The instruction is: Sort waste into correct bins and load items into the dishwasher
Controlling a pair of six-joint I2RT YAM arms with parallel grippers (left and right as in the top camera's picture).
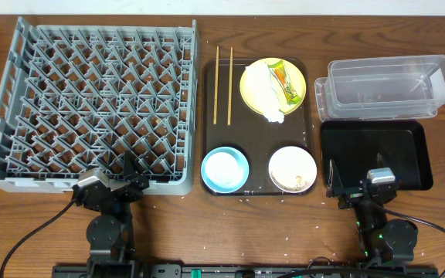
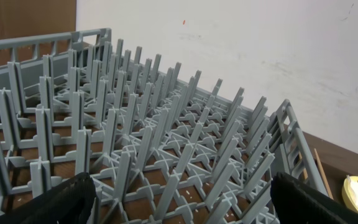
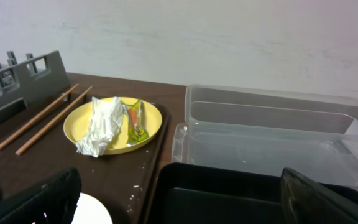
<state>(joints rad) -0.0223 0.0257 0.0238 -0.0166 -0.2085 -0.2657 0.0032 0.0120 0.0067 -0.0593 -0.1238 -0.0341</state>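
Note:
The yellow plate (image 1: 273, 85) on the brown serving tray (image 1: 257, 131) holds a crumpled white napkin (image 1: 266, 91) and a snack wrapper (image 1: 286, 83); plate (image 3: 113, 125), napkin (image 3: 101, 126) and wrapper (image 3: 135, 123) show in the right wrist view. Chopsticks (image 1: 223, 73) lie at the tray's left. The light blue bowl (image 1: 225, 169) and a white bowl (image 1: 293, 169) holding scraps sit at the front. The grey dish rack (image 1: 91, 108) is on the left. The clear tub (image 1: 388, 86) and black tray (image 1: 377, 154) are on the right. My left gripper (image 2: 182, 202) is open over the rack's near edge. My right gripper (image 3: 179, 199) is open over the black tray's near edge.
White crumbs are scattered on the wooden table near the serving tray's front edge (image 1: 246, 202). A pale wall stands behind the table (image 3: 229, 37). Cables run from both arm bases along the front edge.

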